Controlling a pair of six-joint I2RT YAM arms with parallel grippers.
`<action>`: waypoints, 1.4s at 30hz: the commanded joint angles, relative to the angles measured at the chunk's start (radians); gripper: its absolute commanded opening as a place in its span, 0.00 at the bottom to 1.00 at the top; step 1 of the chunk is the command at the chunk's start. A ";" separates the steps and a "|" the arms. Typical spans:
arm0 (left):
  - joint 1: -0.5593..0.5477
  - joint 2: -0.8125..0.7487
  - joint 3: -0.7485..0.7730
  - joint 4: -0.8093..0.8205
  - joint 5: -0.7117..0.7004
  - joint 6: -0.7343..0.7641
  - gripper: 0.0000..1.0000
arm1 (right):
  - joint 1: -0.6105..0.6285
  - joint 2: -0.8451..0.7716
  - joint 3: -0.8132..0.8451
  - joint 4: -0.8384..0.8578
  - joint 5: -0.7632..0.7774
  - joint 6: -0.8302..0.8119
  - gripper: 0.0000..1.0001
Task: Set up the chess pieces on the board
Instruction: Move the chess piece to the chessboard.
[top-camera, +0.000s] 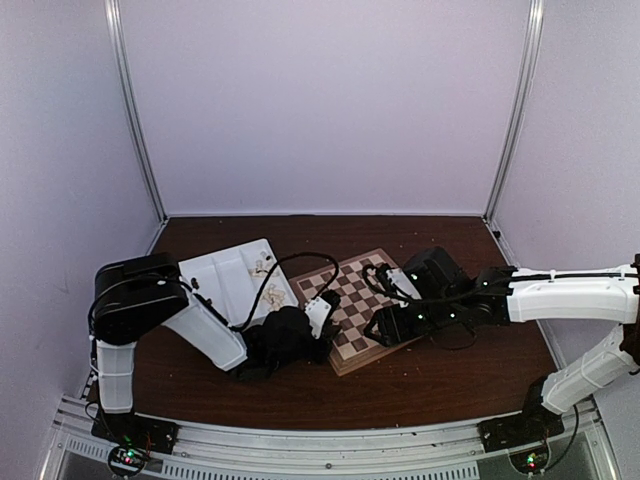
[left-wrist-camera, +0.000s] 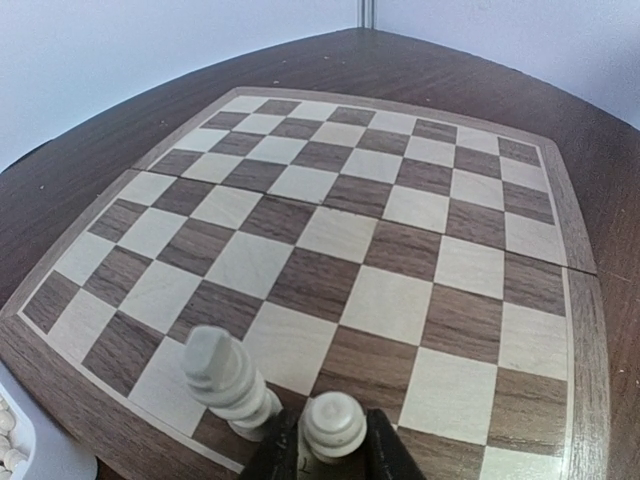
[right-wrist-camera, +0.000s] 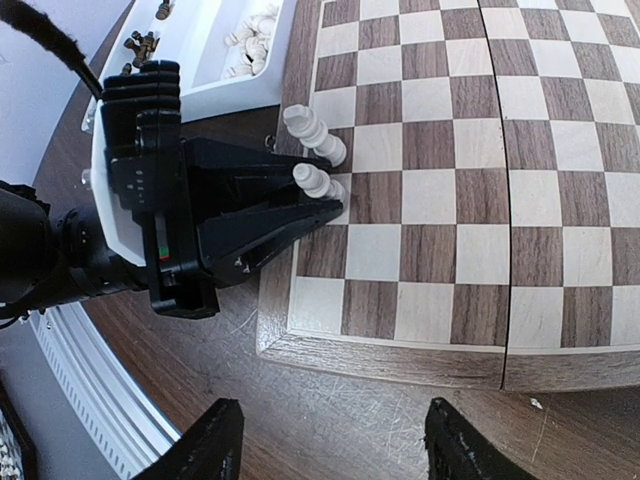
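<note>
The board (top-camera: 362, 288) lies in the middle of the table. At its left edge my left gripper (left-wrist-camera: 333, 455) is part open around a small cream chess piece (left-wrist-camera: 333, 425), which stands upright on an edge-row square. The black fingers (left-wrist-camera: 270, 455) are on both of its sides. A taller cream piece (left-wrist-camera: 225, 375) stands just to its left on the neighbouring square. The right wrist view shows both pieces (right-wrist-camera: 310, 178) at the board's (right-wrist-camera: 450, 200) left border. My right gripper (right-wrist-camera: 335, 445) hangs open and empty above the bare table beside the board's corner.
A white compartmented tray (top-camera: 225, 275) sits left of the board. It holds loose cream pieces (right-wrist-camera: 250, 40) and dark pieces (right-wrist-camera: 145, 45). A black cable loops over the tray and the board's far edge. The aluminium rail runs along the near table edge.
</note>
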 joint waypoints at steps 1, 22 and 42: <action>0.008 0.009 -0.027 -0.067 0.002 -0.004 0.25 | -0.005 -0.007 -0.009 0.022 0.013 -0.011 0.64; 0.008 -0.266 -0.271 -0.110 0.070 -0.097 0.36 | -0.005 -0.012 0.002 0.011 0.026 -0.026 0.64; 0.386 -0.537 0.204 -1.303 0.215 -0.225 0.33 | -0.009 -0.097 -0.039 0.002 0.116 -0.052 0.65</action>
